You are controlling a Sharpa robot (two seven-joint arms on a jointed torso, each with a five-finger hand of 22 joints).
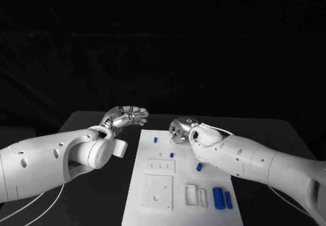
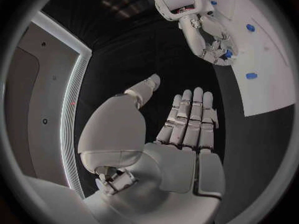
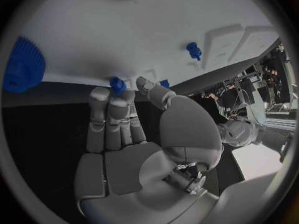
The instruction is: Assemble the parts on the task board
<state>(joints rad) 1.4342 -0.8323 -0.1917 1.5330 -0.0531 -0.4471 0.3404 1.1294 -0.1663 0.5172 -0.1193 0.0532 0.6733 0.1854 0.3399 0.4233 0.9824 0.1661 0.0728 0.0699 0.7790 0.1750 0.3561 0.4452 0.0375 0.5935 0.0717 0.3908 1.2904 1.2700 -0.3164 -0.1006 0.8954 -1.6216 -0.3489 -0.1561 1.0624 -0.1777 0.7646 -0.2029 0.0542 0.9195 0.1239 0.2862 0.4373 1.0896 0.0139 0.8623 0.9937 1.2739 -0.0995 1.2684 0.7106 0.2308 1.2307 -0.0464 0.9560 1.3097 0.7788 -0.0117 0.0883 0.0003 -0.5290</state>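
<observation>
The flat white rectangular task board [image 1: 178,181] is lying lengthwise down the middle of the black table [image 1: 88,123], its far short edge reaching toward the table's far edge and its near short edge running toward the robot. Small blue plastic parts are resting across it: a short blue peg [image 1: 155,140] is standing near the board's far left corner, a tiny blue stud [image 1: 172,154] is sitting toward the middle, a stubby blue cylinder [image 1: 199,166] is lying closer to the right edge, and two long blue cylinders [image 1: 218,197] are lying side by side near the near right corner. Raised white rectangular blocks [image 1: 158,191] are occupying the near left part of the board, with a slotted white frame [image 1: 195,195] just beside them.

The right hand [image 1: 182,130] is down near the middle of the board's far edge, fingers bunched; in the right wrist view its fingertips [image 3: 118,95] are pinching a small blue round-headed part [image 3: 117,84] against the board's edge. A large blue toothed gear [image 3: 22,64] is lying nearby on the white surface in that view.

The left hand [image 1: 127,117] is hanging above the bare table just beyond the board's far left corner, holding nothing; in the left wrist view its fingers [image 2: 190,118] are stretching out straight, apart from the thumb
</observation>
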